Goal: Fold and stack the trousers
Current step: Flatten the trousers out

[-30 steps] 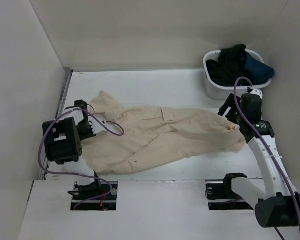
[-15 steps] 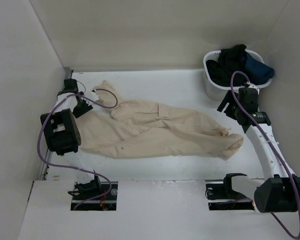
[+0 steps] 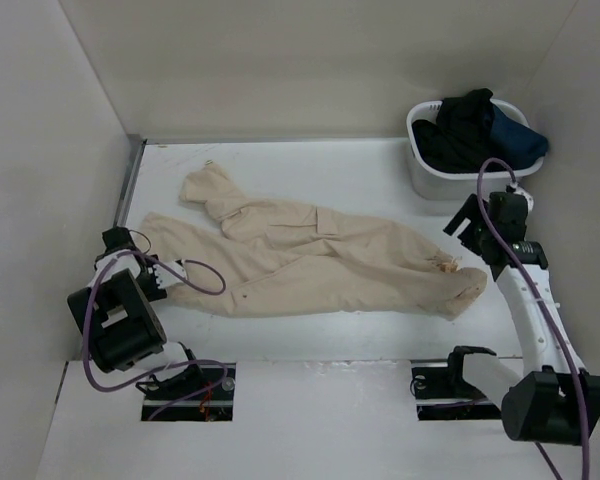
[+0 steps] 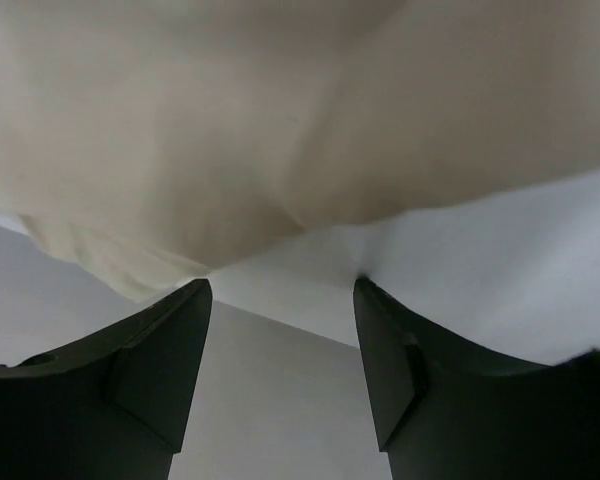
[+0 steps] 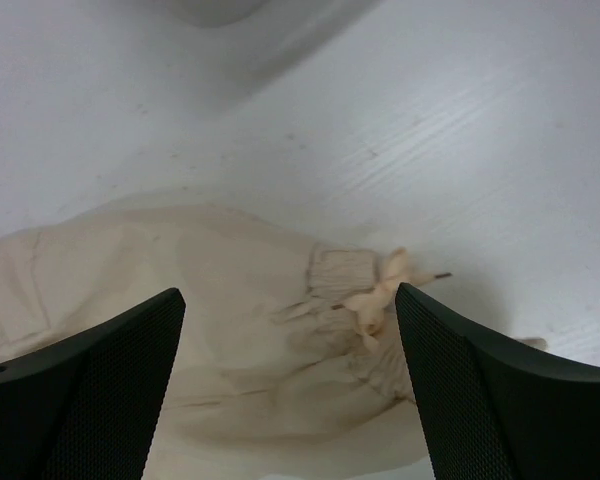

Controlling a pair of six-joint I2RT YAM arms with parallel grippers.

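One pair of beige trousers (image 3: 320, 262) lies spread across the white surface (image 3: 360, 170), waist to the left, leg ends to the right. The left pincer (image 4: 282, 284) stands released just short of the cloth's edge, only bare surface between its fingers (image 4: 150, 380), and the right pincer (image 5: 290, 290) hangs wide apart and empty over a gathered cuff (image 5: 332, 272) with its drawstring (image 5: 382, 294). A white basket (image 3: 430, 182) heaped with dark garments (image 3: 468, 125) sits in the far right corner, close behind the right pincer.

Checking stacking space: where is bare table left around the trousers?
Bare strip between the trousers and back wall, left of the basket; another along the near edge. Crowded at right: cuffs, right claw, basket.
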